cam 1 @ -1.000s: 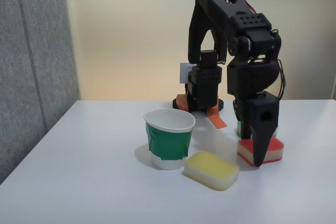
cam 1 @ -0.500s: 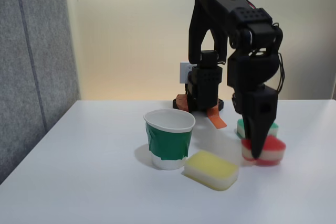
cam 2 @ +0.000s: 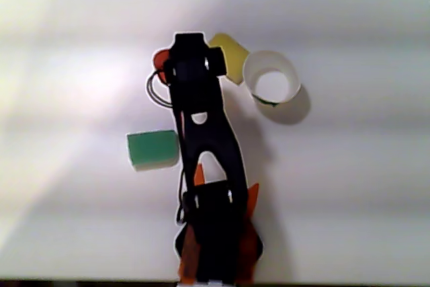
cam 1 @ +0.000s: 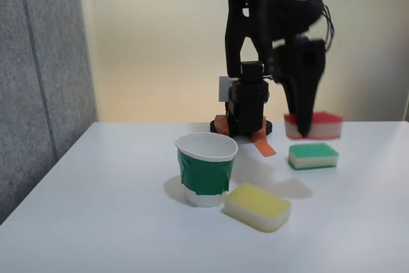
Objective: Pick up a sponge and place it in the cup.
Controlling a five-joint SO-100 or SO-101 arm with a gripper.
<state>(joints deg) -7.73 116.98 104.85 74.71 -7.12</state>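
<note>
The red-topped sponge [cam 1: 314,125] hangs in the air at the right of the fixed view, with my gripper [cam 1: 303,133] shut on it well above the table. In the other view only a red edge of the sponge [cam 2: 160,59] shows beside the arm's head. The cup [cam 1: 206,169], white with a dark green band, stands upright and open on the table, lower and to the left of the gripper. From above, the cup [cam 2: 271,78] sits to the right of the arm, its inside bare.
A green-topped sponge [cam 1: 312,155] lies on the table under the gripper, also seen as a green sponge [cam 2: 153,149] left of the arm. A yellow sponge [cam 1: 257,206] lies right beside the cup. The arm's base [cam 1: 243,126] stands behind, with a grey partition [cam 1: 38,81] at left.
The gripper has risen from the table with the red-topped sponge held in it. The green-topped sponge behind it is now uncovered.
</note>
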